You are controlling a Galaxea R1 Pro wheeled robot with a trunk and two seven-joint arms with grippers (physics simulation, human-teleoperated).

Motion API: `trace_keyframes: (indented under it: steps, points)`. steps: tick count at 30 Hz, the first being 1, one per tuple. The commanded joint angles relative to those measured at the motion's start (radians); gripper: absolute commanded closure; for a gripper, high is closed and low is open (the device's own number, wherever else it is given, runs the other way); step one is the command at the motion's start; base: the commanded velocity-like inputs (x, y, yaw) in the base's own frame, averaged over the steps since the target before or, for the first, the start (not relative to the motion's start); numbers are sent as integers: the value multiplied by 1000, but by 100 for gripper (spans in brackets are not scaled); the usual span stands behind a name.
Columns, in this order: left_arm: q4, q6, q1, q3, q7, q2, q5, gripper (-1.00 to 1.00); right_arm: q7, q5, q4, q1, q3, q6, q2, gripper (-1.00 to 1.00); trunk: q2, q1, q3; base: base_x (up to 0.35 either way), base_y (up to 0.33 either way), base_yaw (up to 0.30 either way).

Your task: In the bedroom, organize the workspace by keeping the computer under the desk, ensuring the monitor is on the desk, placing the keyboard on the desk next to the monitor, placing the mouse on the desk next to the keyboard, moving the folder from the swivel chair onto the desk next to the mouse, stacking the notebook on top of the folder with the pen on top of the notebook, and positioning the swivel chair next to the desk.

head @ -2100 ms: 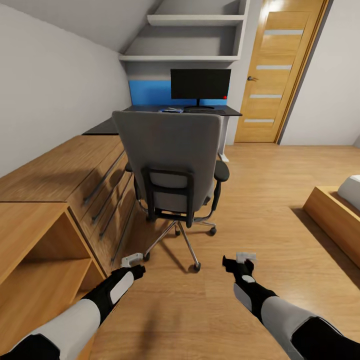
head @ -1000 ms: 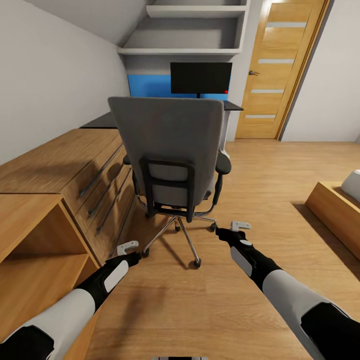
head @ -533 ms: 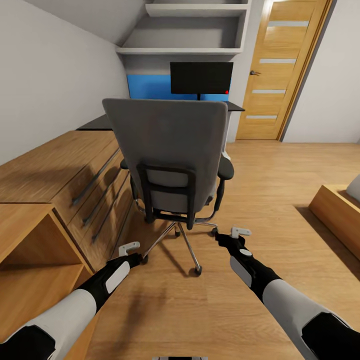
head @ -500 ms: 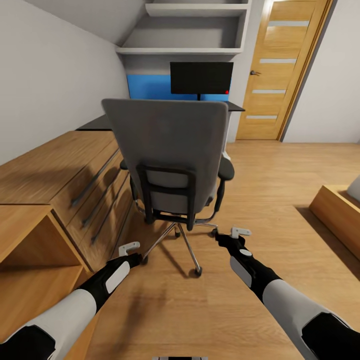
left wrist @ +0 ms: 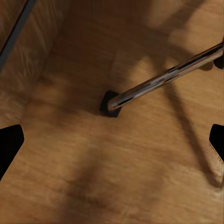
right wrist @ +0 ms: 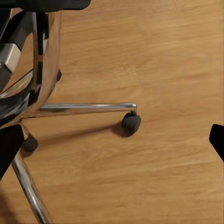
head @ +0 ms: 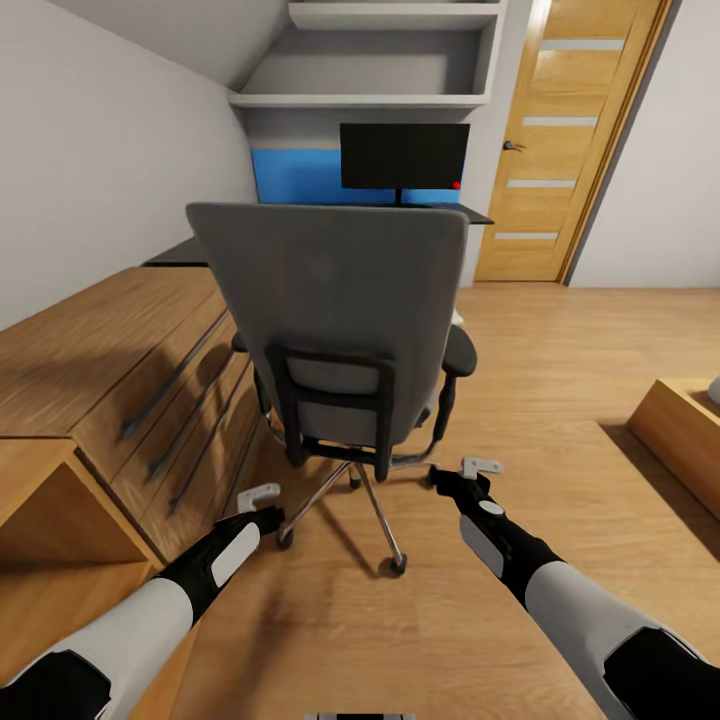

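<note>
1. The room has a light wood floor (head: 560, 380), a grey sloped ceiling, and a wooden door (head: 560, 140) at the back right.
2. A long low wooden chest of drawers (head: 120, 350) runs along the left wall.
3. The black desk (head: 190, 255) stands at the far end, past the drawers, under grey wall shelves (head: 370, 60).
4. The swivel chair (head: 335, 320) is in the middle of the floor with its grey back toward the robot. It hides most of the desk. What lies on its seat cannot be seen.
5. The black monitor (head: 404, 157) stands on the desk behind the chair, with a small red dot at its lower corner. A blue panel (head: 295, 178) is on the wall beside it.
6. A corner of the wooden bed (head: 680, 440) is at the right edge.
7. The left gripper (head: 262, 503) hangs low over the floor, near a chair wheel (left wrist: 110, 103) at the end of a shiny chair leg. Its fingers are wide apart and hold nothing.
8. The right gripper (head: 462, 476) is near the chair's shiny base, close to another wheel (right wrist: 131, 122). Its fingers are also wide apart and hold nothing.
</note>
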Motion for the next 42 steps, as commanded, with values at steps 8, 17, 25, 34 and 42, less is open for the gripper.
trace_keyframes:
  steps: [8, 17, 25, 34, 42]
  points:
    - [9, -46, -1, 0, 18, 10, 13, -100, -8, -15, 14, 0, 3, -6, -8, -100, 0, 0, -1, 59, 0, 0]
    - [18, -97, -1, 210, 21, 10, 15, -100, -14, -16, 121, 0, -1, -127, -20, -100, 0, 0, -1, 0, 0, 0]
    - [10, -101, -1, 283, 18, 11, 14, -100, -15, -19, 141, 0, -2, -142, -28, -100, 0, 0, -1, 0, 0, 0]
    - [0, -109, -1, 286, 4, 10, 11, -100, -12, -21, 182, 0, 0, -208, -29, -100, 0, 0, -1, 1, 0, 0]
    - [-31, -107, -1, 284, 2, 9, 6, -100, -12, -20, 190, 0, 0, -221, -29, -100, 0, 0, -1, 240, 0, 0]
